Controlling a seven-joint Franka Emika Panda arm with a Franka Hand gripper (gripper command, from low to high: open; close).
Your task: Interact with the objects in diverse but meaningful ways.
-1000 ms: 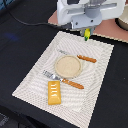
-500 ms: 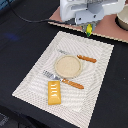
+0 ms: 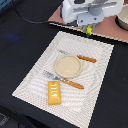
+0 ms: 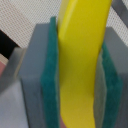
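Banana (image 4: 82, 60) pinched tight between jaws' green pads (image 4: 49, 75), held high over far edge of striped mat (image 3: 95, 65). Good next move, I think: go slow, bring it down flat onto round plate (image 3: 67, 66), miss fork (image 3: 50, 75) and knife (image 3: 86, 59), then let go. Bread slab (image 3: 54, 93) sits near mat's close edge.

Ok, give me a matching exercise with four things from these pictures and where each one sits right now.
Things:
1. banana
2. bread slab
3. plate
4. placemat

Places:
A. under the plate and cutlery
B. between fork and knife
C. held in the end effector
D. on the placemat's near corner area, beside the fork

Pairs: 1-C, 2-D, 3-B, 4-A
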